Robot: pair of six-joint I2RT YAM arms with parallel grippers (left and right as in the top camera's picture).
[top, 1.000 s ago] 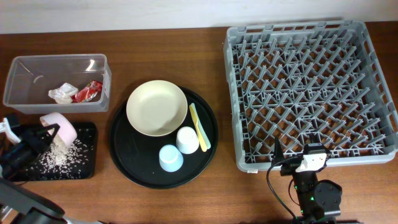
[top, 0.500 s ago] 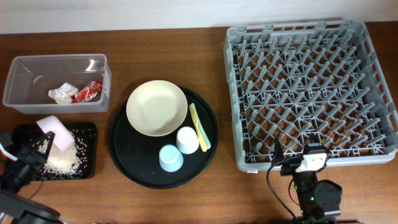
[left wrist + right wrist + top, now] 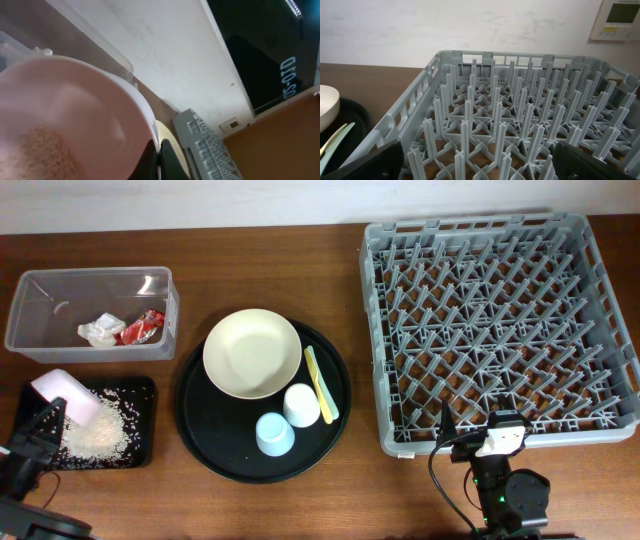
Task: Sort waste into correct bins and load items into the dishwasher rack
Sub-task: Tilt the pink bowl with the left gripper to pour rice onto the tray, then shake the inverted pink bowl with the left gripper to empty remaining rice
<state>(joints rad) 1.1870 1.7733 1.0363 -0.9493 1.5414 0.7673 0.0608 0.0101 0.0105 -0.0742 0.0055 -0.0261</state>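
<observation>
The left claw [image 3: 48,418] is pinched tight on the rim of the small pink bowl [image 3: 66,394] at the table's front-left corner. In the left wrist view its dark fingers [image 3: 149,159] meet on the bowl's edge, and the pink hollow fills the frame beside them. The bowl hangs tipped over the far-left corner of the shallow black tray [image 3: 142,452], its mouth turned toward the rice [image 3: 98,432] heaped on that tray. Whether any grains cling inside is too blurred to tell. Just behind, the clear box [image 3: 60,310] holds the tissue [image 3: 100,330] and the red wrapper [image 3: 140,328], so the waste looks sorted and the bowl is probably due for loading.

That makes one relation matter — the dishwasher rack [image 3: 470,225] lies well away to the bowl's right, across the table, with the round black tray [image 3: 210,442] between them. On that tray sit the cream bowl [image 3: 252,353], the white cup [image 3: 302,405], the light blue cup [image 3: 274,434] and the yellow utensil [image 3: 318,383], whose long axis runs front to back along the tray's right side.

The right claw [image 3: 495,442] stands wide open and empty at the rack's near edge — far closer to the rack than the left, yet well apart from the bowl. Whether the left arm can reach the rack's left-hand pegs with the bowl cannot be told from here
</observation>
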